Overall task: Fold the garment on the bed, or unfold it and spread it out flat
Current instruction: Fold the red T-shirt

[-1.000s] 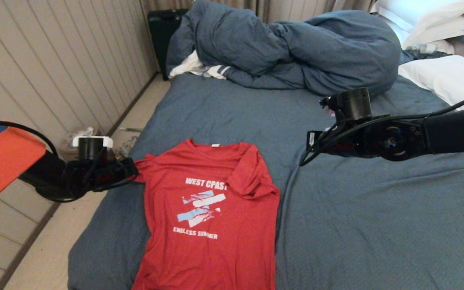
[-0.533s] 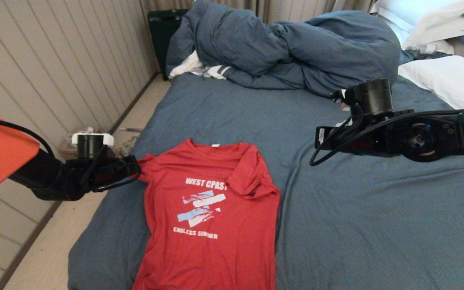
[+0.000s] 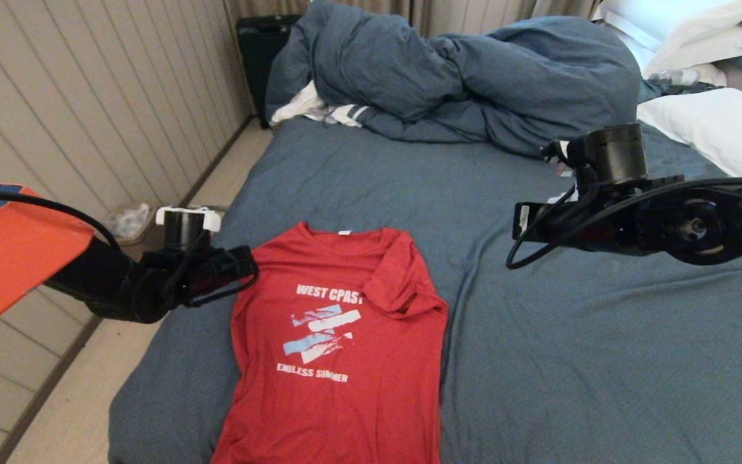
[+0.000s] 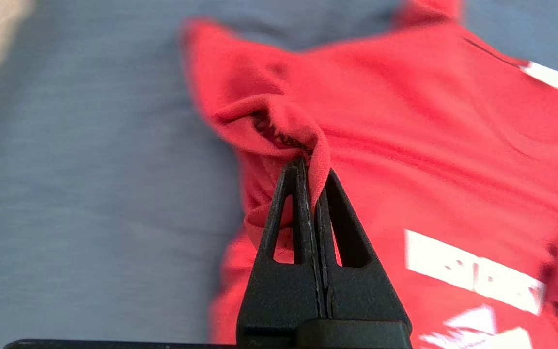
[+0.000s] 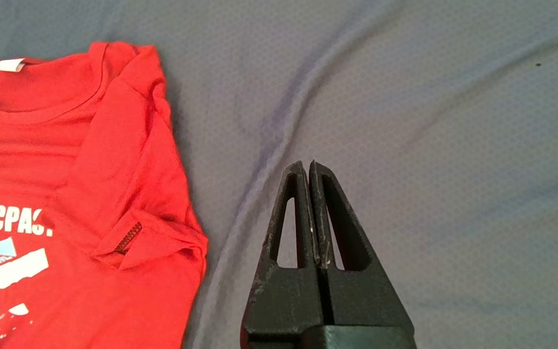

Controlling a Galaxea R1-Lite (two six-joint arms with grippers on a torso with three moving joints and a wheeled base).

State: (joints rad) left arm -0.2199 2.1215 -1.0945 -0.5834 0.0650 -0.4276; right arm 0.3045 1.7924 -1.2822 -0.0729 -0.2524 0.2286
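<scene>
a: one sleeve of the garment (image 3: 339, 335), lying on the bed (image 3: 570, 361), is pinched in the left gripper (image 4: 312, 167).
b: right gripper (image 5: 309, 167)?
a: clenched, empty. thin cloth looks limp; hems grip best.

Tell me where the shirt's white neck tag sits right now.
In the head view the white neck tag sits at the collar of the red T-shirt, on its far edge, left of centre on the bed.

Left of bed: pale vertically panelled wall (image 3: 87, 109) with dark skirting, light beige floor (image 3: 75, 412) below. Black box-like object (image 3: 261, 48) at far corner, beige curtains (image 3: 422, 9) behind. Lighting soft, even.
</scene>
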